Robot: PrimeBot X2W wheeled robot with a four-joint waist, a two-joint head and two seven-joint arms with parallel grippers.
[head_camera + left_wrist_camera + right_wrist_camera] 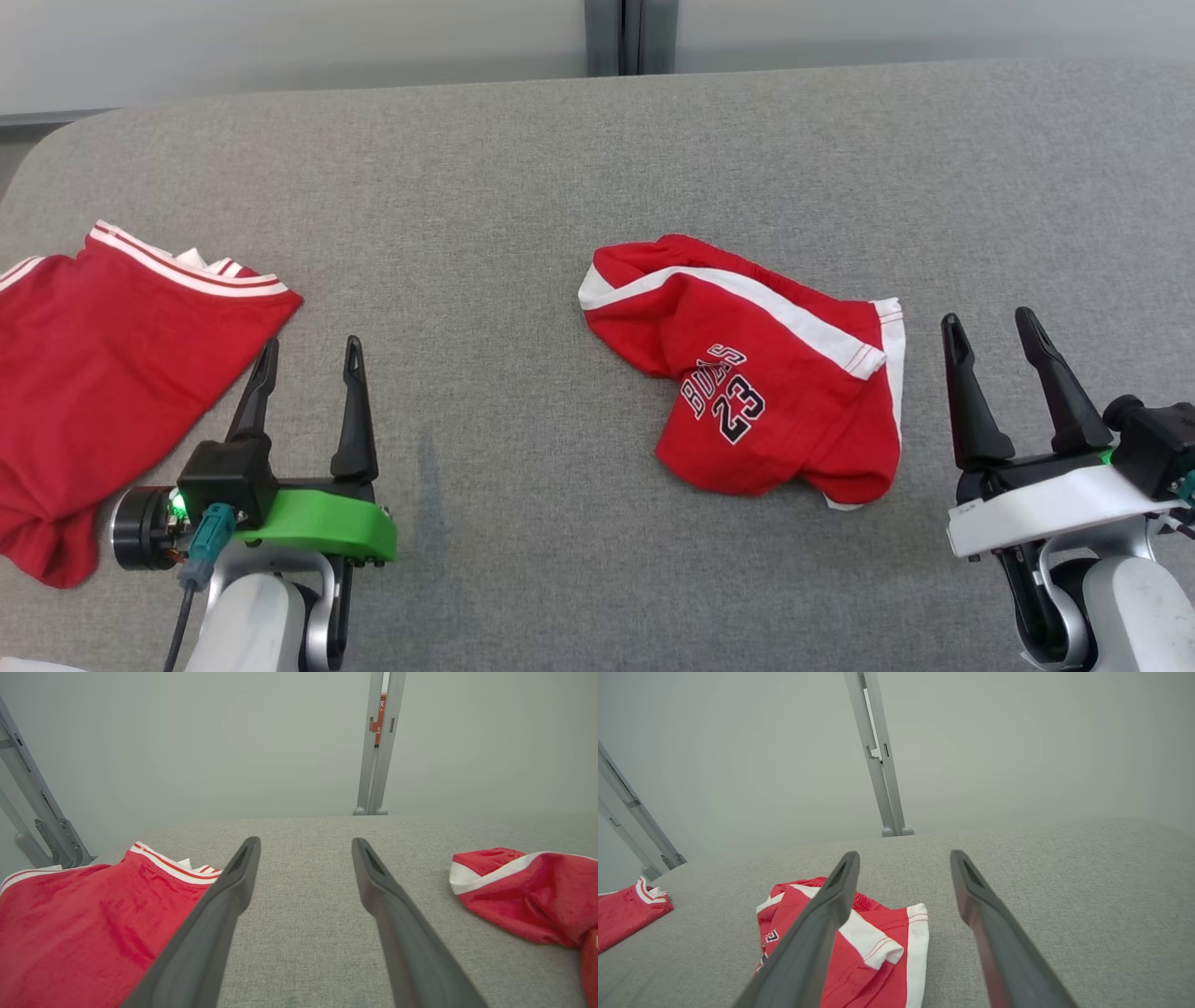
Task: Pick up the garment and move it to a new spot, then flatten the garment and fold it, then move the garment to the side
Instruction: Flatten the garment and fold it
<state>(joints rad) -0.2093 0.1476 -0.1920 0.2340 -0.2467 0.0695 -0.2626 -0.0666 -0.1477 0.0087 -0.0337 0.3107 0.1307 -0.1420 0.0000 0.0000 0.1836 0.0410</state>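
Two claws, both spread wide and holding nothing, that's me right now. Head cam first: my left claw (312,347) hangs low over the grey table (523,168), just beside the hem of a red jersey (112,373) that runs off the left of the view. My right claw (988,319) sits just right of the red shorts (747,373), not touching them. I reckon the shorts are the garment I'm meant to sort out: they lie a bit right of centre, bunched up, one leg flopped over, the 23 print facing up. My guess is the claws are parked apart like this so each can take one side of the cloth for flattening. Left wrist cam: bare table (303,933) between my fingers, the jersey (93,924) partly behind my left finger, the shorts (523,891) well off to the right. Right wrist cam: the white-trimmed hem of the shorts (887,933) lies right by my left finger, with open table (1064,896) on the other side. Room-wise I'm fine, there's loads of bare top between and beyond the two garments, and the far edge is way back by the metal posts (878,765). The jersey hogs the left though, so "the side" probably means right or far.
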